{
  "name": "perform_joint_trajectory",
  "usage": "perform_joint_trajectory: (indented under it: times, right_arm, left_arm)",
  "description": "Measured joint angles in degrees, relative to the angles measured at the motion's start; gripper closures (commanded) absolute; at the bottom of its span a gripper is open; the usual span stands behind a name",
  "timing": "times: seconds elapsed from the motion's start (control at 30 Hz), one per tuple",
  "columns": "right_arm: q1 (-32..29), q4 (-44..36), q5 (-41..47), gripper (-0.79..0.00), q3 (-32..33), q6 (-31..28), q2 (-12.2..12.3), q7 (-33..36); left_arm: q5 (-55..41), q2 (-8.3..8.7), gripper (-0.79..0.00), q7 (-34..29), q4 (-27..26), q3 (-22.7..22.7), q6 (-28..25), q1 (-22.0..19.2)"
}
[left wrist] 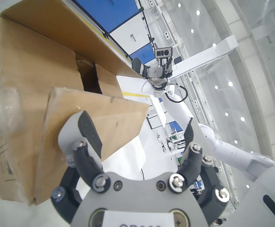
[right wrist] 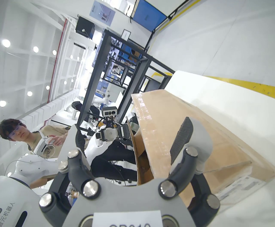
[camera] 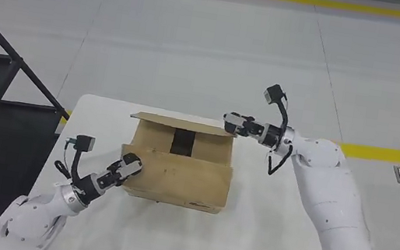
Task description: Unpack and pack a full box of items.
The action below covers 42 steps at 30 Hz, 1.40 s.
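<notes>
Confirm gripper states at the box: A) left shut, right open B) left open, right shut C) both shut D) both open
D: the left gripper and right gripper both have their jaws wide apart in their own wrist views, each at a flap of the cardboard box.

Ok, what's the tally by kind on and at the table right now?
Box: 1
Claws: 2 (left claw at the box's near corner, right claw at its far flap, both open)
Table: 1
Total: 4
</notes>
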Motion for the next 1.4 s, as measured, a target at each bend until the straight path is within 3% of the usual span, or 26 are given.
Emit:
perform_joint_trajectory:
  times: [0.33, 0.5, 0.7, 0.9, 1.1, 1.4]
  right_arm:
    - [-5.00, -13.49, -3.90, -0.785, -2.68, 15.03, 0.95, 1.14]
    - [-6.61, -16.28, -3.05, -0.785, -4.24, 20.64, 0.81, 0.67]
    - [-8.95, -17.58, -0.80, -0.785, -5.08, 20.95, 0.94, 1.88]
    - [-11.89, -18.89, -1.67, -0.785, -4.73, 21.27, 1.54, -1.03]
    - [-13.05, -17.24, 1.19, -0.785, -4.51, 20.30, 1.79, -0.29]
    - [-12.83, -14.58, 4.25, -0.785, -4.84, 16.72, 1.74, -0.60]
  left_arm:
    - [1.13, -1.16, -0.785, 1.88, 4.05, 4.70, 2.42, -5.44]
    - [2.41, -1.81, -0.785, 3.88, 6.22, 6.80, 2.60, -7.51]
    - [4.24, -2.45, -0.785, 6.60, 8.41, 8.27, 2.78, -9.10]
    - [4.40, -2.87, -0.785, 7.78, 9.40, 8.82, 2.13, -9.57]
    - [3.46, -2.47, -0.785, 8.72, 6.88, 5.33, -0.38, -6.83]
    - [-0.69, -0.92, -0.785, 11.86, 3.19, -7.73, -2.56, 3.97]
